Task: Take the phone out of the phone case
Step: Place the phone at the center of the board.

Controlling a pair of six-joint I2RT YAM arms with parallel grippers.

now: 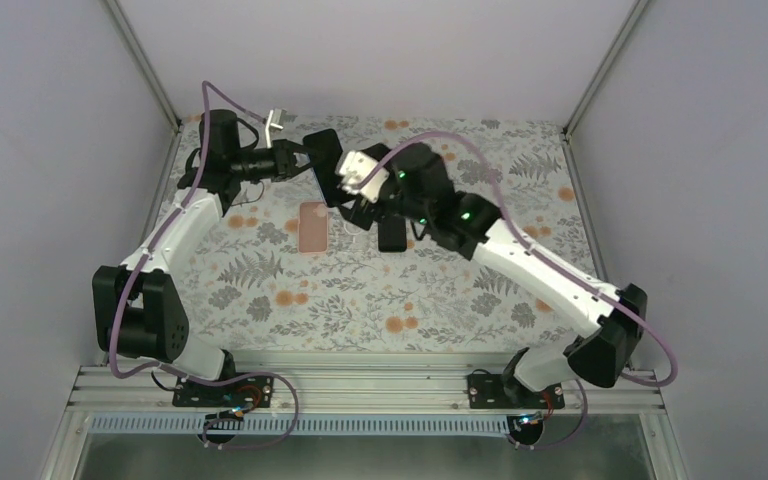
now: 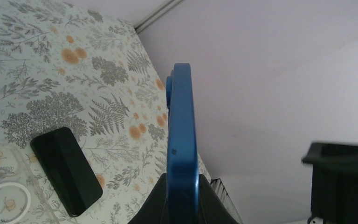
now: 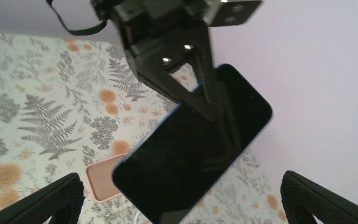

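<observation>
Black fingers of the left pincer (image 2: 182, 201) are pressed onto the blue phone (image 2: 182, 135), one on each flat face near its lower end. The phone is held clear of the bench (image 2: 42, 56). From the left wrist it is seen edge-on: a slim blue band standing upright, with a small bump on its left side near the top, against the pale wall (image 2: 284, 70). From the right wrist the same phone shows its dark glass face with a thin blue line along the edge. It is tilted, with the left arm's black fingers crossing its upper part.

The right pincer (image 3: 182, 193) is spread wide. Its ribbed fingers (image 3: 46, 201) sit at the two lower corners of its own view, touching nothing, and the held phone hangs in front of the gap between them. From above, the two pincers meet over the far part of the bench, close together.

Below the phone, the pink phone case (image 3: 102, 183) lies flat on the flowered bench, apart from the phone. Just right of the pink case, seen from above, are a clear case (image 2: 7, 186) with a white ring in it and a black phone (image 2: 66, 171). These two lie flat side by side and almost touch.
</observation>
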